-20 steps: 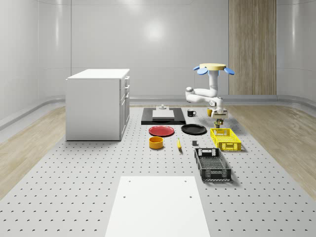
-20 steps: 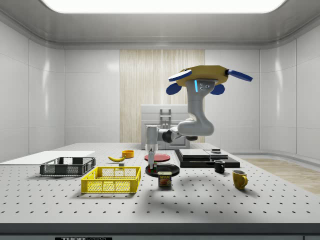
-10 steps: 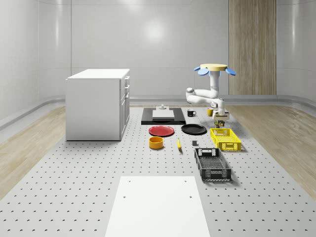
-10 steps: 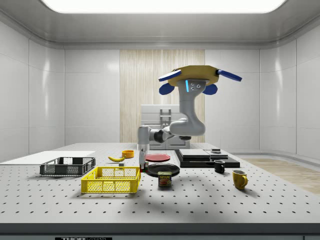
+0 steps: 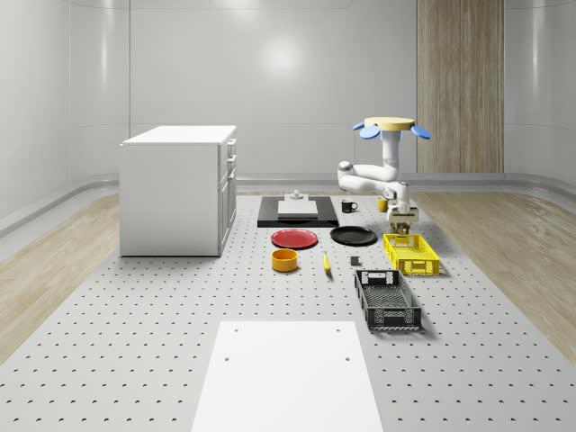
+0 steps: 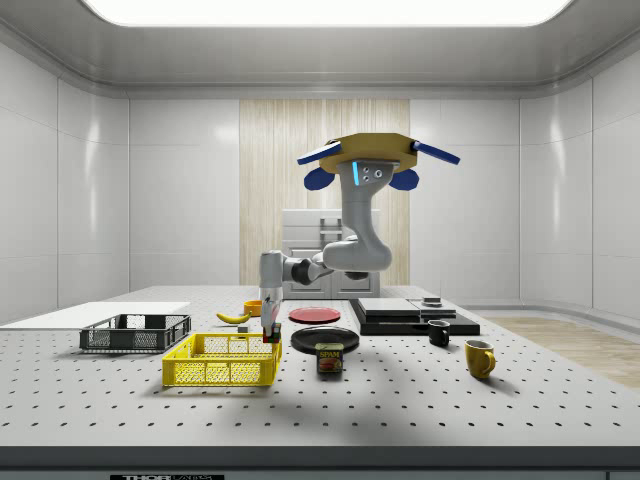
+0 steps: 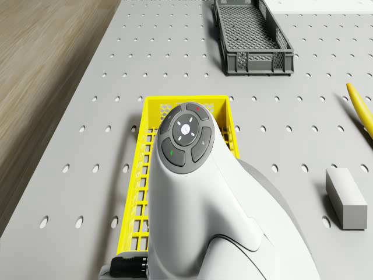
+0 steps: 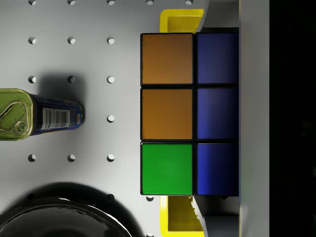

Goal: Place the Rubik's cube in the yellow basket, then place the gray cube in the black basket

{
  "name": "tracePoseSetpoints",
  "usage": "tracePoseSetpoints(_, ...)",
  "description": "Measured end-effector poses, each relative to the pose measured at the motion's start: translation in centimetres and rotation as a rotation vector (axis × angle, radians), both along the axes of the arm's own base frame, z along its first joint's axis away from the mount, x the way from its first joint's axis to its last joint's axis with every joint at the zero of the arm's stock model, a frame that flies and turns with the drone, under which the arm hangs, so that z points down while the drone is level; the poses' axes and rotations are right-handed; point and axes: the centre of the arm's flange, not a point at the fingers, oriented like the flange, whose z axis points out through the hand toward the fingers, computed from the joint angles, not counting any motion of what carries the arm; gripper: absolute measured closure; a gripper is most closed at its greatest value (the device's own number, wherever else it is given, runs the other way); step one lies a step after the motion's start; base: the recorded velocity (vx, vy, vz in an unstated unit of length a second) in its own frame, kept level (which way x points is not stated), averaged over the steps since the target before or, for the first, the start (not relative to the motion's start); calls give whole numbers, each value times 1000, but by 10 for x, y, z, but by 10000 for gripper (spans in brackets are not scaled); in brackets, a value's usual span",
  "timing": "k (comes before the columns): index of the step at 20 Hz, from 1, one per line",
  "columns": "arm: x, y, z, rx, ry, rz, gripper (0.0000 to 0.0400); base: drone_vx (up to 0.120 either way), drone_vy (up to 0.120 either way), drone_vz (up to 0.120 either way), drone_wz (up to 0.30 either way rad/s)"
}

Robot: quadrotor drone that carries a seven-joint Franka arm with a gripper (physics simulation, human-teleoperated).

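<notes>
We hover by the yellow basket (image 6: 222,360), and our gripper (image 6: 269,336) is squeezed tight on the Rubik's cube (image 8: 189,113) at the basket's near end, so it can drop inside. A can (image 8: 37,114) and a black plate (image 6: 325,338) sit beside the basket. The gray cube (image 7: 346,198) waits near it.

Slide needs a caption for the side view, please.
Hovering drone holds the Rubik's cube in its gripper over the yellow basket.

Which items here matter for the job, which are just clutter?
Job: Rubik's cube in the gripper; yellow basket; black basket; gray cube.
Clutter: banana, red plate, black plate, can, yellow mug.
</notes>
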Motion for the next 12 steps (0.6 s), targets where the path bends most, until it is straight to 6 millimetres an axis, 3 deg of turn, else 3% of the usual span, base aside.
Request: tracePoseSetpoints(12,0,0,0,0,0,0,75,120,-13,0,0)
